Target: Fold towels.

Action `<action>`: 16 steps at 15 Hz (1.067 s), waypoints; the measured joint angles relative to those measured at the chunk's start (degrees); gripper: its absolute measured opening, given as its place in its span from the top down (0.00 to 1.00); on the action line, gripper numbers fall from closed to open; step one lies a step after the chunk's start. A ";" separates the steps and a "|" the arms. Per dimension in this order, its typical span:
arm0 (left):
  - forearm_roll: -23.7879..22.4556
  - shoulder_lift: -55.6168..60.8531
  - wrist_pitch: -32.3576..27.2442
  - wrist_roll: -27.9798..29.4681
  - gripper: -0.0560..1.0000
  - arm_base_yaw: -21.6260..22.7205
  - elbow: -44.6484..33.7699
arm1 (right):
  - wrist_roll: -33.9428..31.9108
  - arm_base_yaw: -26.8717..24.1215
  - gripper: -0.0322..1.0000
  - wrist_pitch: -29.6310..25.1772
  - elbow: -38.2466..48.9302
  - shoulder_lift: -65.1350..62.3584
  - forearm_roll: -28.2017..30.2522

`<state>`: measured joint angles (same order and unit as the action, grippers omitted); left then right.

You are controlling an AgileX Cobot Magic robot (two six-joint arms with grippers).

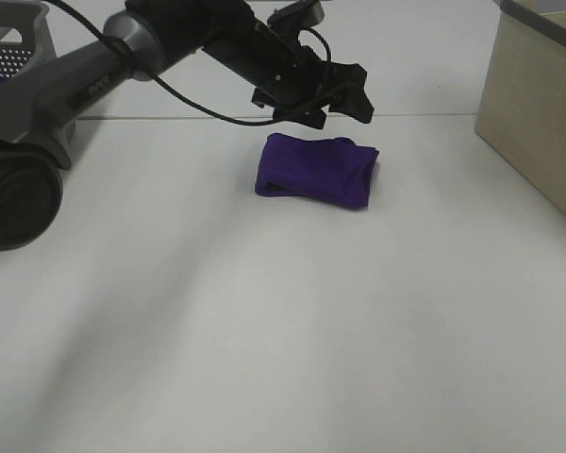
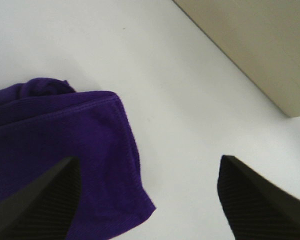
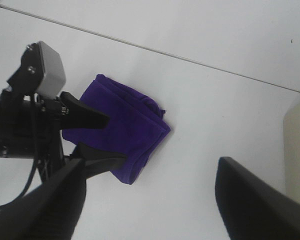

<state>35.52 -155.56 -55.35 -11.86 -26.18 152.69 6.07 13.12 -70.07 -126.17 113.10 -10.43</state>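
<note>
The deep purple towel (image 1: 316, 170) lies folded into a small, slightly rumpled rectangle on the white table, a little behind the middle. My left gripper (image 1: 325, 106) reaches across and hovers just above the towel's far edge, open and empty. In the left wrist view the towel (image 2: 55, 130) lies under one finger, with the gripper (image 2: 150, 200) spread wide. The right wrist view shows the towel (image 3: 130, 125) from above with the left gripper (image 3: 102, 140) over it. My right gripper (image 3: 150, 200) is open, empty and well above the table. It is out of the exterior view.
A beige box (image 1: 538, 113) stands at the table's right edge, also in the left wrist view (image 2: 255, 45). A grey perforated basket (image 1: 14, 47) sits at the far left behind the left arm's base (image 1: 19, 189).
</note>
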 joint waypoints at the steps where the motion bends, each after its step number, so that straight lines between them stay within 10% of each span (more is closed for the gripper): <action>1: -1.03 0.63 -1.26 0.11 0.28 0.57 0.00 | 0.00 0.00 0.27 0.00 0.00 0.00 0.00; 8: -18.45 10.31 -14.15 11.00 0.28 7.33 0.00 | -2.58 -1.55 0.27 0.00 0.00 0.00 7.96; 13: -37.13 20.80 -14.21 11.86 0.28 12.15 -5.16 | -4.64 -14.44 0.27 0.29 2.52 -5.04 6.53; 16: -38.22 41.42 -14.09 10.71 0.28 21.72 -30.83 | -4.93 -18.05 0.27 0.34 24.58 -22.86 6.65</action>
<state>-2.69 -114.13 -69.44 -1.15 -4.47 121.87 1.15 -4.93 -69.73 -101.59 90.24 -3.78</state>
